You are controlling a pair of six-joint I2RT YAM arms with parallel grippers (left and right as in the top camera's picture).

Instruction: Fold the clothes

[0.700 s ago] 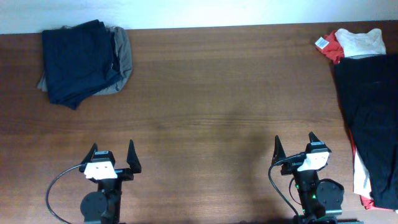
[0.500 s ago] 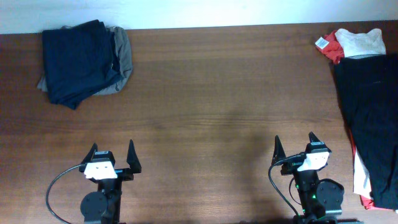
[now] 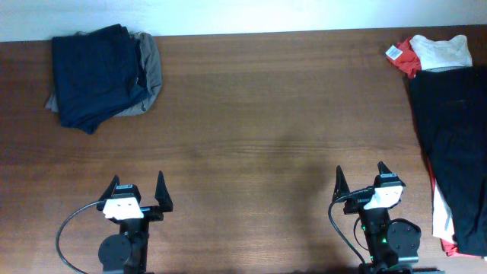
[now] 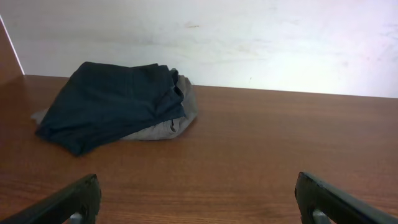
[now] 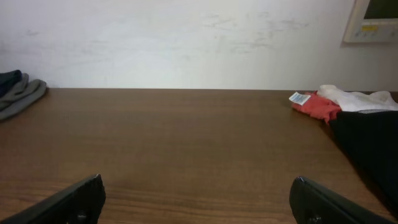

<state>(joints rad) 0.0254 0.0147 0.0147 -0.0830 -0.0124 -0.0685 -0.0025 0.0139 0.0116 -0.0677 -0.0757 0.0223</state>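
Note:
A pile of unfolded clothes lies along the right edge: a black garment (image 3: 455,144) over a red one (image 3: 409,56) and a white one (image 3: 444,50); they also show in the right wrist view, black (image 5: 367,140) and red (image 5: 317,106). A folded stack, dark navy (image 3: 95,72) on grey (image 3: 151,70), sits at the far left corner and shows in the left wrist view (image 4: 112,102). My left gripper (image 3: 138,185) is open and empty near the front edge. My right gripper (image 3: 361,176) is open and empty, left of the black garment.
The brown wooden table (image 3: 274,129) runs to a white wall (image 5: 186,37) at the back. A white wall panel (image 5: 372,22) hangs at the upper right in the right wrist view.

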